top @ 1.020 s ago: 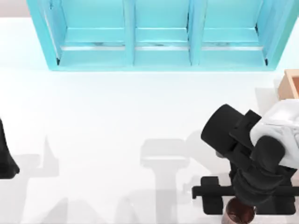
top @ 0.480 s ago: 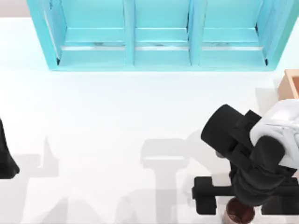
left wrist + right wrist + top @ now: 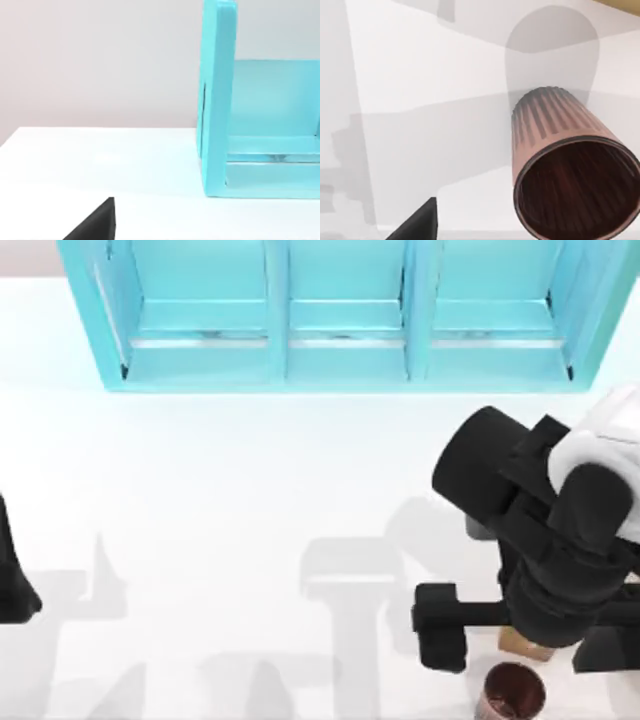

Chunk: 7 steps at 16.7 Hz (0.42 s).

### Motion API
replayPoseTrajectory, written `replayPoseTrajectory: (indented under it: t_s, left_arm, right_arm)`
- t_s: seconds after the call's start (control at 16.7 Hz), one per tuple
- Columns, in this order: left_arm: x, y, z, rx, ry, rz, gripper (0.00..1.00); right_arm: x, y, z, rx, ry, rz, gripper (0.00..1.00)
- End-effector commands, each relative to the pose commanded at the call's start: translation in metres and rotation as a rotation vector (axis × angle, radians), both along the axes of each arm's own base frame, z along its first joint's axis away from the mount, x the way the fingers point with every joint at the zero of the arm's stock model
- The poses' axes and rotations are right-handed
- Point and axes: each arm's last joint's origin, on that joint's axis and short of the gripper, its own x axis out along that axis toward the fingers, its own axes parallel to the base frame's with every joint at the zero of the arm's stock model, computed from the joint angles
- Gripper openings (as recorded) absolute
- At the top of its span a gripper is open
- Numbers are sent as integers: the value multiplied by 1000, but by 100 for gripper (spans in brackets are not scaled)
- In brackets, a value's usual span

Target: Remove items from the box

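**Right arm above the can at the table's near right**

We are hanging our right arm's gripper (image 3: 560, 625) over the near right part of the white table (image 3: 250, 490); we cannot tell how wide its fingers are standing or whether they are gripping anything. Just beside it, the dark reddish-brown shiny ribbed round can (image 3: 513, 692) is standing upright on the table, its open top facing up. A tan-brown cardboard-like cube (image 3: 524, 644) is peeking out under the arm, next to the can. Our left arm (image 3: 14, 575) is sitting parked at the left edge. The large turquoise three-compartment shelf unit (image 3: 340, 315) is lining the far side
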Motion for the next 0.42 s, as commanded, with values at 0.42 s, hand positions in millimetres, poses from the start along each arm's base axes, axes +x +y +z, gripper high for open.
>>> replayPoseTrajectory:
  t_s: [0.42]
  left_arm:
    - [0, 0, 0, 0, 0, 0, 100]
  right_arm:
    - [-4, -4, 48, 1, -1, 0, 100]
